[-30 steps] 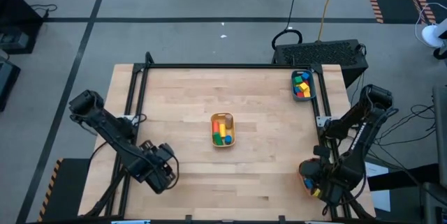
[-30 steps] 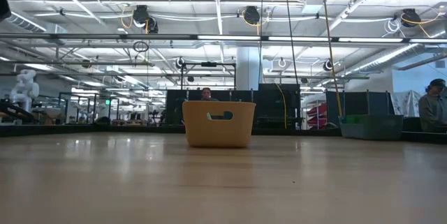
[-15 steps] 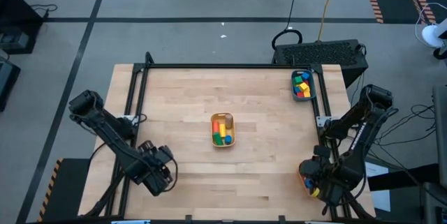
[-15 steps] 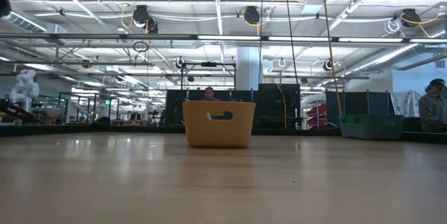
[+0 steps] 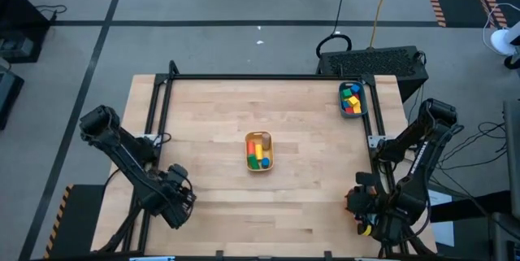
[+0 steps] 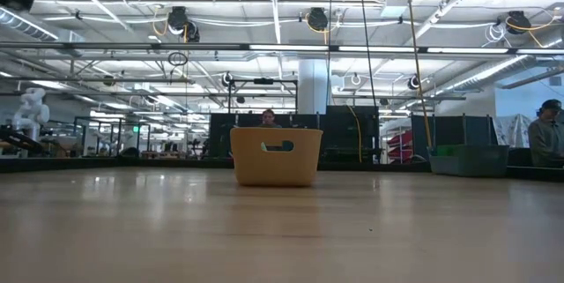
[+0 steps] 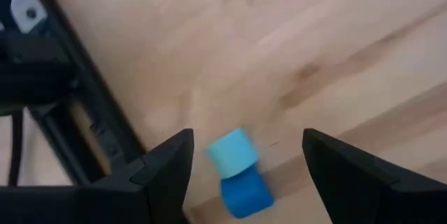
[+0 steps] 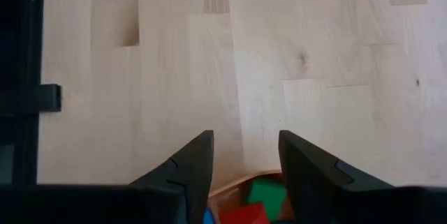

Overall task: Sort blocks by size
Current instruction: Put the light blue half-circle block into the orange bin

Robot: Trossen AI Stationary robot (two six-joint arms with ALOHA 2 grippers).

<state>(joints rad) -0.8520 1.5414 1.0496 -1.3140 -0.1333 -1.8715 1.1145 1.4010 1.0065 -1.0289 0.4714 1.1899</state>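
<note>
Cyan and blue blocks touching on wood, between left gripper fingers.

One camera looks straight down on the whole table, another sits level at tabletop height, both seeing the middle bin, while wrist cameras look closely at wood.

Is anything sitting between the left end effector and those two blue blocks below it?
Nothing visible. In its wrist view the left end effector is open, with the cyan block and blue block lying between its fingers on bare wood.
</note>
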